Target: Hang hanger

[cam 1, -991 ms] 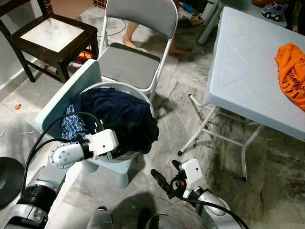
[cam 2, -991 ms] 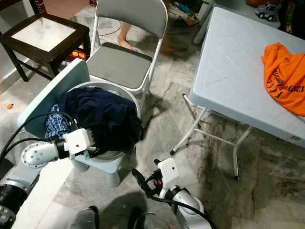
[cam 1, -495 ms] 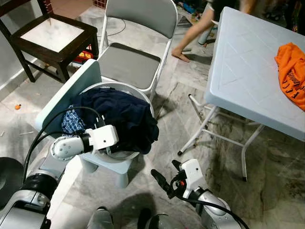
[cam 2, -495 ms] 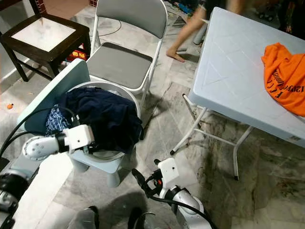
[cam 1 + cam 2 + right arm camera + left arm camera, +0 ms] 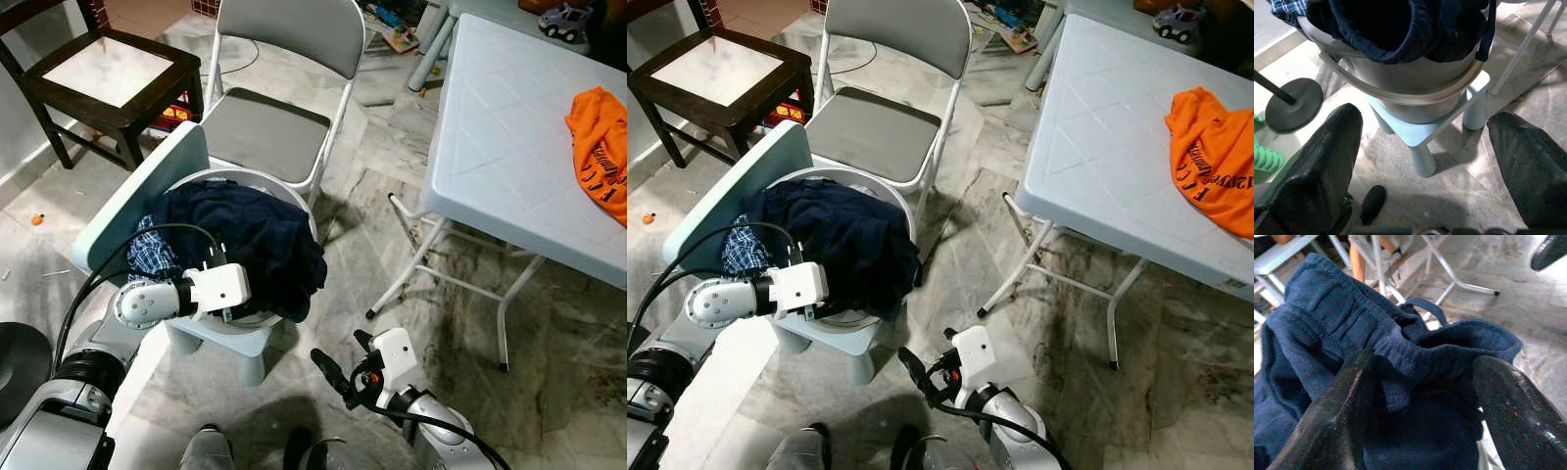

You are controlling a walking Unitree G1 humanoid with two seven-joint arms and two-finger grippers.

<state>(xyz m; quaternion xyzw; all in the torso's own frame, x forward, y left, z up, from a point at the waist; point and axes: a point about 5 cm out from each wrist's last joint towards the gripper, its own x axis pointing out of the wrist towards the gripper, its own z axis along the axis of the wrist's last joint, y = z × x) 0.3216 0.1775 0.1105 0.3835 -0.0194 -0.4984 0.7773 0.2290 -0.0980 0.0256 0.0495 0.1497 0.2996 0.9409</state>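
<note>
Dark lettering seen on orange shirt point(image 5: 1213, 157) on table point(image 5: 1097, 147) — too small, folded — not readable.

A home: marble floor point(image 5: 578, 323), laundry basket point(image 5: 257, 328), toy car point(image 5: 568, 20)

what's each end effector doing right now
Left end effector: open, fingers either side of the dark blue garment in the basket.
Right end effector: open, holding nothing.

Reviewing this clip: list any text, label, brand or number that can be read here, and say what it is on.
Orange shirt on the white table: dark lettering along its folded edge, too small and creased to read.
No other text, label or number can be read on the basket, the dark blue garment or the folding chair.
</note>
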